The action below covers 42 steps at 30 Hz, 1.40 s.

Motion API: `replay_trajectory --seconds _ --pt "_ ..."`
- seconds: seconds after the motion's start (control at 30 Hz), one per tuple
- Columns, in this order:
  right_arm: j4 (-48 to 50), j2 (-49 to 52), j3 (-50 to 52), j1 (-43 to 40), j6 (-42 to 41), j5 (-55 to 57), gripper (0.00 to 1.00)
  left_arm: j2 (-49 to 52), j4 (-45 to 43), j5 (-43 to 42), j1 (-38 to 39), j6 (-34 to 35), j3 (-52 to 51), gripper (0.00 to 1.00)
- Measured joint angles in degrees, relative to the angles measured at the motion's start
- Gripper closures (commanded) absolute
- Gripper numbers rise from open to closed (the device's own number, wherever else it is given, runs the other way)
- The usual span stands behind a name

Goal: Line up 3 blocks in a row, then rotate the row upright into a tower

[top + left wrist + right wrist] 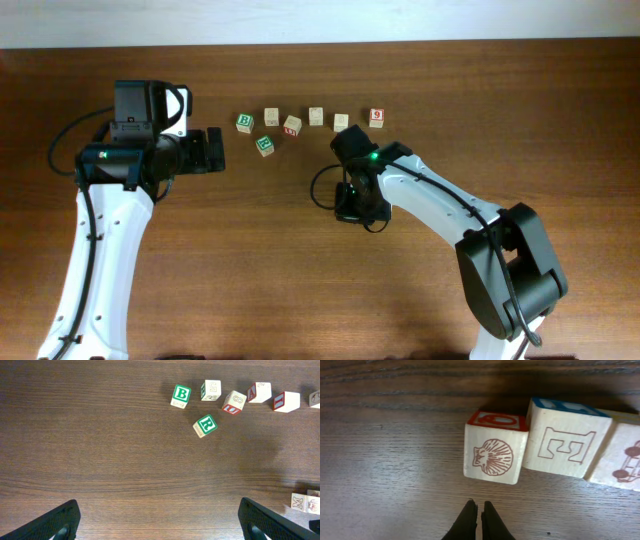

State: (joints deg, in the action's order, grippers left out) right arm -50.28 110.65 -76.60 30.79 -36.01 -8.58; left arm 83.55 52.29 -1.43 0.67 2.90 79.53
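- The right claw [480, 519] is pinched shut, tips together and holding nothing. It sits low over the surface [380, 485], just short of the shell block [495, 455] and not touching it.
- Just beside that one is the E block [565, 445], then the third block [622, 462] with a vehicle drawing. All three lie in a line ahead of the tips.
- The left claw [213, 150] hangs wide and empty, well apart, facing the row of other cubes [292, 125].
- We judge the step to be lining up a closed-tip nudge to turn the shell block. We cannot tell how many blocks are already turned.
- The next move calls for a push off-centre, near a corner, so the block spins rather than slides into the E block.
- The third block is cut off by the frame edge, and overhead the right arm [440, 200] covers all three. Whether the shell and E blocks touch is unclear.
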Motion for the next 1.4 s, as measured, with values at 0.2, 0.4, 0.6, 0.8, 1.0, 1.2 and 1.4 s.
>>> replay_trajectory --seconds 0.2,0.4,0.6,0.8,1.0,1.2,1.4 --pt "0.0 2.3 0.0 -2.6 -0.2 -1.2 0.93 0.0 0.0 0.0 0.0 0.0 0.0 0.01" --pt "0.9 2.4 0.0 -3.5 -0.1 -1.9 0.93 0.0 0.0 0.0 0.0 0.0 0.0 0.01" --pt "1.3 2.4 0.0 -3.5 0.1 -1.9 0.93 0.0 0.0 0.0 0.0 0.0 0.0 0.01" --pt "2.5 2.4 -0.1 -3.5 0.3 -1.9 0.94 0.0 0.0 0.0 0.0 0.0 0.0 0.01" --pt "0.3 2.5 -1.4 -3.5 1.9 -2.6 0.96 0.0 0.0 0.0 0.0 0.0 0.0 0.01" --pt "-10.8 -1.5 -7.0 -5.7 4.9 -0.8 0.96 0.0 0.0 0.0 0.0 0.0 0.0 0.01" --pt "-10.0 -3.7 -2.6 -15.7 6.5 3.2 0.96 0.0 0.0 0.0 0.0 0.0 0.0 0.01"
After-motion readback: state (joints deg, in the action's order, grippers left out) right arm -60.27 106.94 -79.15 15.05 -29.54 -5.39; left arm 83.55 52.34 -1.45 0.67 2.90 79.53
